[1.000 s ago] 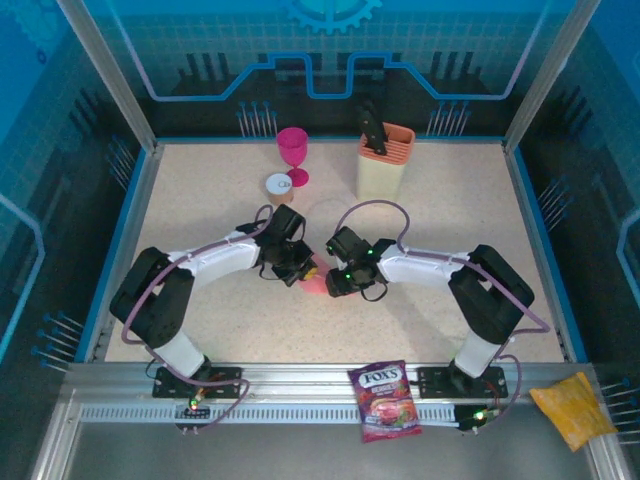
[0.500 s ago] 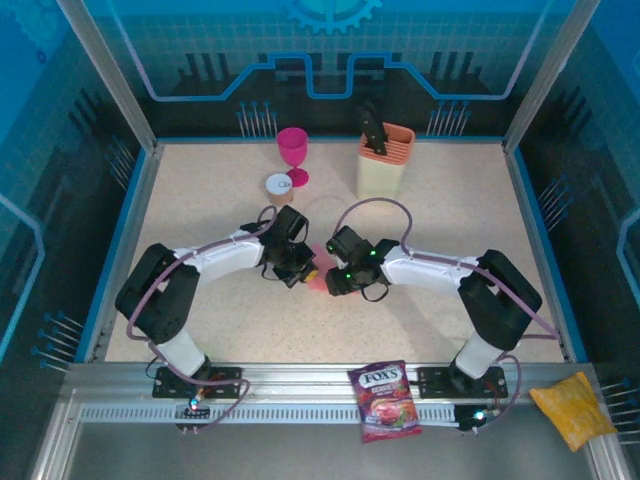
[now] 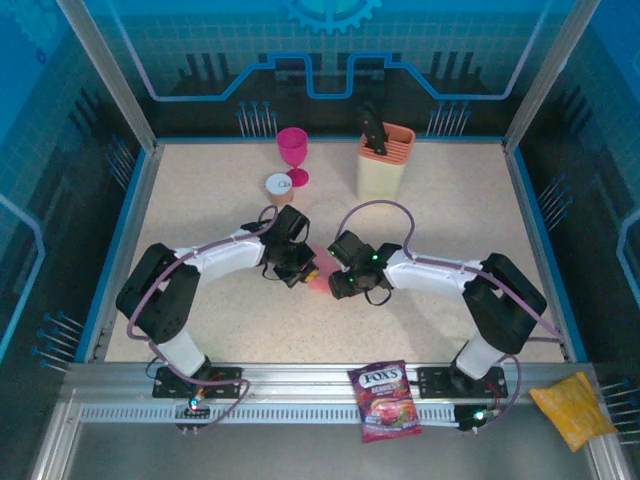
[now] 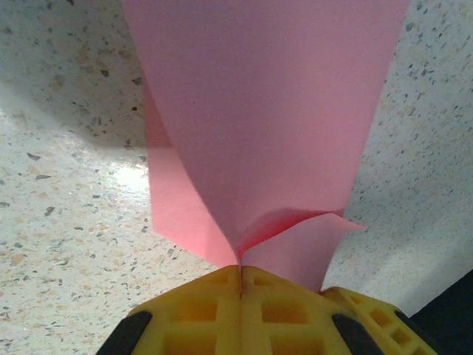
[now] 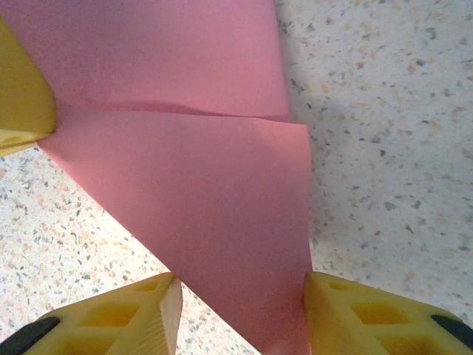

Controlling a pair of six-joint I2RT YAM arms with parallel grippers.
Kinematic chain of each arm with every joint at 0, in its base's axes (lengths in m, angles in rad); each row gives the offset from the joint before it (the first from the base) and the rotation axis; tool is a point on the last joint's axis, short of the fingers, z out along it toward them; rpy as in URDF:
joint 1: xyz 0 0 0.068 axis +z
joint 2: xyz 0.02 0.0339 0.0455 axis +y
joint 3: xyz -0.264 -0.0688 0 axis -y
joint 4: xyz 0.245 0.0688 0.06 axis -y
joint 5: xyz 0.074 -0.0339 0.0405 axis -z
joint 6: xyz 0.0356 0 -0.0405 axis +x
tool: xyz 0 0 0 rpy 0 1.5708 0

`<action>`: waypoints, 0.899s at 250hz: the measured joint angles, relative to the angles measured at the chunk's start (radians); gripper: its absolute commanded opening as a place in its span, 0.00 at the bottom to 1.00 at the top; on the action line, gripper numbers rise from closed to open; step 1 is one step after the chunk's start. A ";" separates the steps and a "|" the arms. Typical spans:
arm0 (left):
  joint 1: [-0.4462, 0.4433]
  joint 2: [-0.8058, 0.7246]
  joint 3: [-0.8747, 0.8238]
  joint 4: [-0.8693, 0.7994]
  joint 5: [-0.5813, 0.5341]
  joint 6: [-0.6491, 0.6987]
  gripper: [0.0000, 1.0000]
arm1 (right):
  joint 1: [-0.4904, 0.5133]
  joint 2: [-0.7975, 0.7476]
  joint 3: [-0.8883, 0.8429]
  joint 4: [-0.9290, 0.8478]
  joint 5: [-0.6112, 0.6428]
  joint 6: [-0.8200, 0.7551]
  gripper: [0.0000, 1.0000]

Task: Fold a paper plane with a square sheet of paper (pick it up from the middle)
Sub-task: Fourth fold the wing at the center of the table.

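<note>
Left hand [image 4: 240, 272] is pinching the folded sheet of paper [image 4: 259, 111], holding it low over the counter [image 4: 66, 148]; right hand [image 5: 240, 290] is straddling its pointed corner, spread open; closing off-crease risks skewing the fold; opposed pulling risks tearing.

Lighting the speckled tabletop [image 3: 450, 200] brightly and evenly from overhead in the top view, while leaving the blue walls [image 3: 60, 200] around it dim. Casting only short, soft shadows beneath the left arm [image 3: 220, 255] and the right arm [image 3: 430, 270]. Glaring in a small white patch on the tabletop just left of the pink paper [image 4: 259, 111] in the left wrist view, with grey shadow spreading above it. Blurring the yellow fingers [image 4: 192, 314] close to the lens, and possibly the paper's upper part. Shading the tabletop just right of the paper in the right wrist view.
</note>
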 measured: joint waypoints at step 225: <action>0.000 0.008 0.002 -0.011 0.000 0.000 0.00 | 0.055 0.056 -0.027 0.106 -0.035 -0.023 0.34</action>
